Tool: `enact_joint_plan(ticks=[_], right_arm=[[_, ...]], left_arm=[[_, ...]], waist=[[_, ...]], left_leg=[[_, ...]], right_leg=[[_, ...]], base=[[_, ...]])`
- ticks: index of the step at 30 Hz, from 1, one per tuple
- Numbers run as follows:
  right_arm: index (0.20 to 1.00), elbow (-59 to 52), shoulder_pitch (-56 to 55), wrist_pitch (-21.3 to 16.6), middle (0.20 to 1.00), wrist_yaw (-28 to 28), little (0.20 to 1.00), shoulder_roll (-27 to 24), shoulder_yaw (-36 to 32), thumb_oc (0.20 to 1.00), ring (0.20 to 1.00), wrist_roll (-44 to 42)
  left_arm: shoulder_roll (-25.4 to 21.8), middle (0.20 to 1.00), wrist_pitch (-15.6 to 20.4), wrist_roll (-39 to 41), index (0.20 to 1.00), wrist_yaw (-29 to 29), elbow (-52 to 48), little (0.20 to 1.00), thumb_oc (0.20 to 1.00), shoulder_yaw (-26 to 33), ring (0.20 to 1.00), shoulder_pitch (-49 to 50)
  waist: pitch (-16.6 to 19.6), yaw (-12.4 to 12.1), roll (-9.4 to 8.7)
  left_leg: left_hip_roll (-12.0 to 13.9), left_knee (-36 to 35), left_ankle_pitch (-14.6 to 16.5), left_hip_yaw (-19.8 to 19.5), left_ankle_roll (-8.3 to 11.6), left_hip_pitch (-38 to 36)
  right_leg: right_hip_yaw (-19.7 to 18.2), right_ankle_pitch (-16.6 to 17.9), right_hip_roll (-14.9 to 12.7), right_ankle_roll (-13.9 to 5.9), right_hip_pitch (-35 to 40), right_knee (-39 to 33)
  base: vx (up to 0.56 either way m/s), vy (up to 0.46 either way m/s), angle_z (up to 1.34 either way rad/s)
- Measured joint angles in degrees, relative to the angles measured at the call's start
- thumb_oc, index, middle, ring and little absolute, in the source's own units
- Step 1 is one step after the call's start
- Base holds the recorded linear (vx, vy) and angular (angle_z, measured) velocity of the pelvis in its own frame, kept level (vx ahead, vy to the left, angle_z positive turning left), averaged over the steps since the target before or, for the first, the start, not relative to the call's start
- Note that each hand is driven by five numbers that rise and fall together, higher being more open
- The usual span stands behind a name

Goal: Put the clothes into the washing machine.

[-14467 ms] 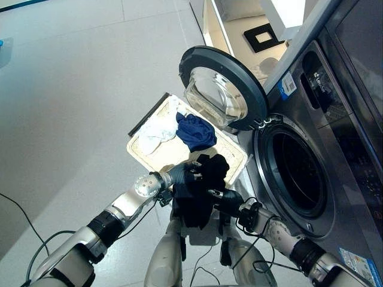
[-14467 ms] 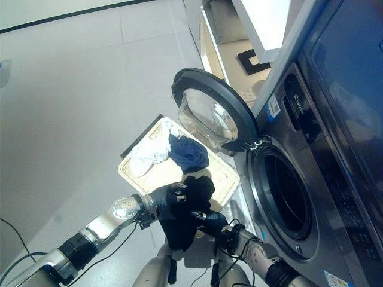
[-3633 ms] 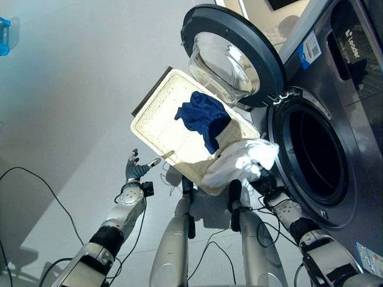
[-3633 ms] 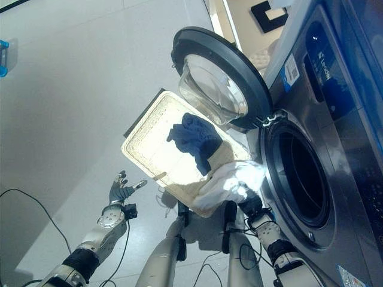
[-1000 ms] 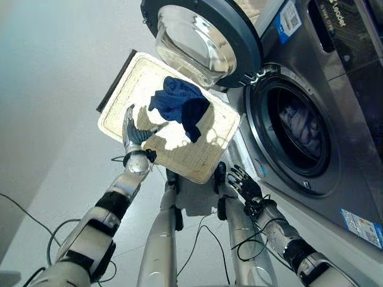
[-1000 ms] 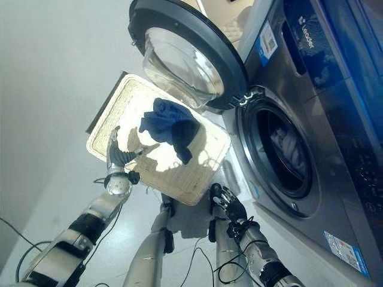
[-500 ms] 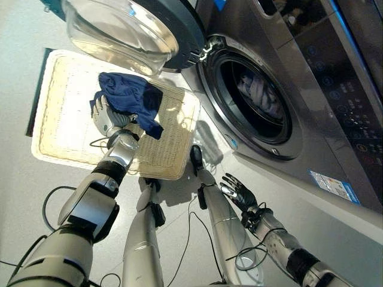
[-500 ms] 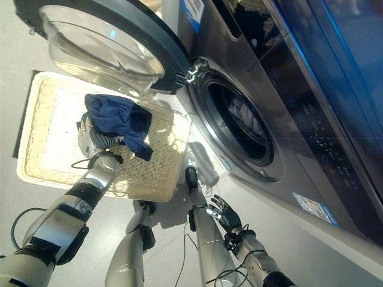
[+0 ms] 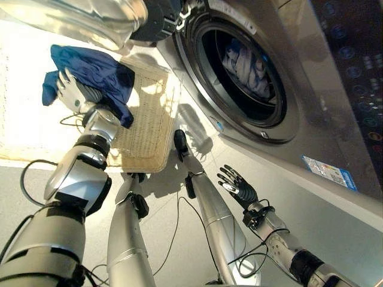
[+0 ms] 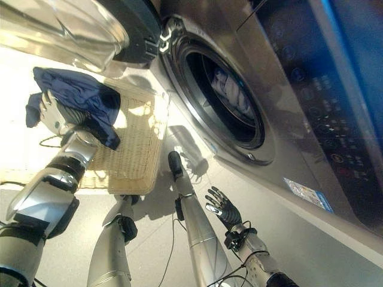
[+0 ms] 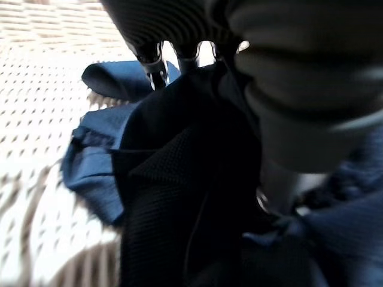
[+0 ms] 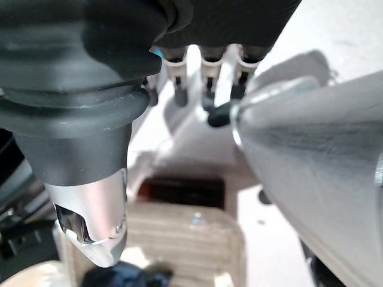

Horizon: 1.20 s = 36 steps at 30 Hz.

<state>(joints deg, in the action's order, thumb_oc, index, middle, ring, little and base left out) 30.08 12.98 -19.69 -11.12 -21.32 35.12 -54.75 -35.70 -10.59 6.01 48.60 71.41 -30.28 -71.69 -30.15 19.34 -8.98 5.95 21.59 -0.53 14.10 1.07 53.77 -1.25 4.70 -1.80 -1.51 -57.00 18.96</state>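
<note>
A dark blue garment lies on the pale wicker basket in front of the washing machine. My left hand is on the garment, fingers and thumb dug into its folds, and cloth lies on both sides of the hand. The machine's round opening stands open, with white and blue clothes inside the drum. My right hand is low beside the machine's front with its fingers spread and nothing in it.
The machine's glass door is swung open over the far end of the basket. The machine's grey front panel runs along the right. Pale floor lies under the right hand.
The camera has swung, shifting the whole picture. My left hand has gone from hovering over the basket onto the blue garment and is closing on it. The right hand has spread wider and moved lower.
</note>
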Motion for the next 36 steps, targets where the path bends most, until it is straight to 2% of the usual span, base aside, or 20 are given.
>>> enact_joint_plan(ticks=[3,6,11,16,18,21,22,25,26,28,29,31,32,33,34,36], right_arm=[[1.0,-0.18,-0.01,-0.01,1.0,0.02,1.0,0.0,0.04,1.0,1.0,-0.2],[1.0,-0.62,-0.07,-0.01,1.0,0.01,1.0,0.05,0.08,1.0,1.0,-0.18],[1.0,-1.99,-0.09,-0.01,1.0,0.41,1.0,0.56,0.41,1.0,1.0,0.07],[1.0,-2.98,-0.44,-0.06,1.0,1.54,1.0,1.01,0.54,1.0,1.0,0.33],[1.0,-2.98,-1.27,-0.1,1.0,2.3,1.0,1.03,0.37,1.0,1.0,0.75],[1.0,-3.39,-2.84,-0.31,1.0,3.57,1.0,1.93,-0.89,1.0,1.0,2.46],[1.0,-3.61,-2.92,-0.22,1.0,4.27,1.0,2.2,-1.84,1.0,1.0,2.9],[1.0,-3.59,-2.92,-0.17,1.0,5.43,1.0,3.35,-3.11,1.0,1.0,3.62],[1.0,-3.6,-2.94,-0.04,1.0,5.95,1.0,3.65,-4.02,1.0,1.0,3.89],[1.0,-3.58,-3.42,0.44,1.0,7.16,1.0,4.49,-6.37,1.0,1.0,4.42],[1.0,-3.65,-3.33,0.63,1.0,7.61,1.0,4.71,-7.59,1.0,1.0,4.91],[1.0,-3.63,-2.89,1.2,1.0,8.38,1.0,5.0,-8.32,1.0,1.0,5.74],[1.0,-3.63,-2.4,2.26,1.0,9.31,1.0,5.07,-9.46,1.0,1.0,6.83],[1.0,-3.61,-2.34,2.55,1.0,9.61,1.0,5.0,-10.0,1.0,1.0,7.04],[1.0,-3.71,-2.39,3.16,1.0,10.32,1.0,4.79,-10.56,1.0,1.0,7.82],[1.0,-3.8,-2.21,3.28,1.0,10.4,1.0,4.74,-11.76,1.0,1.0,8.33]], left_arm=[[-0.51,0.2,3.25,4.32,0.2,-0.02,-0.01,0.2,0.2,0.6,0.2,-0.89],[-0.37,0.2,9.21,8.62,0.2,-0.01,-0.67,0.2,0.2,2.27,0.2,-0.66],[1.61,0.2,15.71,11.73,0.2,-0.38,-7.47,0.2,0.2,4.58,0.2,4.25],[6.95,0.2,17.69,11.57,0.2,-1.84,-14.56,0.2,0.2,4.76,0.2,12.67],[8.83,0.2,18.14,10.92,0.2,-1.92,-18.15,0.2,0.2,4.73,0.2,16.41],[9.74,0.2,20.37,10.5,0.2,-1.95,-22.86,0.2,0.2,7.16,0.2,21.8],[9.46,0.2,21.03,10.54,0.2,-2.54,-24.15,0.2,0.2,7.47,0.2,23.49],[9.59,0.2,22.06,10.57,0.2,-5.65,-27.7,0.2,0.2,8.35,0.2,27.92],[10.48,0.2,22.61,10.65,0.2,-8.07,-28.88,0.2,0.2,8.37,0.2,31.6],[12.41,0.2,23.81,11.01,0.2,-11.93,-33.34,0.2,0.2,8.85,0.2,36.68],[13.11,0.2,24.64,11.07,0.2,-13.89,-34.9,0.2,0.2,8.88,0.2,39.97],[12.7,0.2,25.04,11.27,0.2,-15.97,-36.42,0.2,0.2,9.02,0.2,43.21],[11.73,0.2,25.22,12.74,0.2,-19.14,-38.01,0.2,0.2,9.27,0.2,47.25],[11.4,0.2,25.24,13.44,0.2,-20.5,-38.78,0.2,0.2,9.5,0.2,49.01],[10.34,0.2,25.67,14.46,0.2,-23.36,-41.17,0.2,0.2,9.92,0.2,52.51],[9.7,0.2,26.61,15.2,0.2,-25.3,-42.38,0.2,0.2,11.11,0.2,54.96]], waist=[[0.01,-0.03,-0.01],[0.04,-0.48,-0.06],[0.06,-1.48,-0.08],[0.06,-2.6,-0.08],[0.07,-3.99,-0.07],[0.05,-6.22,0.0],[-0.01,-8.03,0.06],[-0.16,-9.9,0.34],[-0.19,-12.09,0.7],[-0.33,-13.88,2.63],[-0.32,-16.09,4.18],[-0.29,-17.48,4.94],[-0.37,-18.28,6.71],[-0.38,-18.89,7.3],[-0.3,-18.83,8.37],[-0.11,-19.08,8.99]], left_leg=[[-0.09,0.06,0.0,-0.03,-0.01,0.42],[-0.28,-0.1,-0.19,-0.29,-0.24,0.85],[-0.83,-0.28,-0.71,-2.01,-0.65,0.31],[-2.32,-2.6,-1.43,-3.6,-0.72,-5.69],[-2.71,-4.52,-1.96,-4.04,-0.24,-8.57],[-3.2,-8.07,-4.6,-4.93,0.13,-11.76],[-3.15,-9.16,-5.04,-5.47,0.45,-12.22],[-3.16,-11.01,-6.39,-6.8,1.09,-14.52],[-3.2,-12.39,-6.93,-8.04,1.44,-17.06],[-3.47,-14.88,-7.68,-9.92,1.88,-20.88],[-3.5,-16.09,-8.06,-11.19,2.08,-23.01],[-3.5,-16.87,-8.2,-11.51,2.13,-25.04],[-3.62,-17.76,-8.86,-12.49,2.34,-27.63],[-3.72,-18.31,-9.18,-12.7,2.22,-28.83],[-3.98,-19.41,-9.28,-13.06,2.2,-31.49],[-4.31,-19.91,-9.28,-13.27,2.19,-32.72]], right_leg=[[-0.01,0.07,-0.13,-0.12,-0.28,-0.05],[0.18,0.08,-0.24,-0.16,-0.38,-0.12],[0.67,0.01,-0.41,-0.15,1.0,-0.06],[0.76,-1.43,-1.26,-1.11,6.98,-0.05],[0.66,-2.07,-1.33,-1.36,9.29,-0.06],[0.98,-2.41,-1.36,-1.12,11.11,0.13],[1.37,-2.56,-1.28,-0.75,11.24,0.26],[2.84,-2.85,-1.31,-0.19,13.34,0.44],[3.8,-3.3,-1.31,0.2,15.8,0.38],[5.09,-4.41,-1.36,0.48,19.52,-0.02],[5.81,-4.96,-1.36,0.77,21.88,-0.14],[6.48,-5.45,-1.39,1.02,23.53,-0.15],[7.36,-5.95,-1.58,0.95,26.32,-0.24],[7.73,-6.03,-1.78,0.97,27.43,-0.36],[8.42,-6.67,-2.07,0.71,30.1,-0.57],[8.42,-7.16,-2.46,0.49,31.14,-0.7]], base=[[-0.01,-0.011,0.01],[-0.03,-0.035,0.06],[-0.05,-0.023,0.11],[-0.06,-0.008,0.17],[-0.1,-0.005,0.15],[-0.1,-0.038,0.16],[-0.04,-0.038,0.16],[-0.03,-0.038,0.23],[-0.05,-0.066,0.41],[-0.03,-0.026,0.49],[-0.02,0.01,0.37],[-0.01,0.017,0.24],[0.0,0.02,0.2],[-0.01,0.023,0.35],[-0.01,0.008,0.19],[0.0,0.024,0.14]])
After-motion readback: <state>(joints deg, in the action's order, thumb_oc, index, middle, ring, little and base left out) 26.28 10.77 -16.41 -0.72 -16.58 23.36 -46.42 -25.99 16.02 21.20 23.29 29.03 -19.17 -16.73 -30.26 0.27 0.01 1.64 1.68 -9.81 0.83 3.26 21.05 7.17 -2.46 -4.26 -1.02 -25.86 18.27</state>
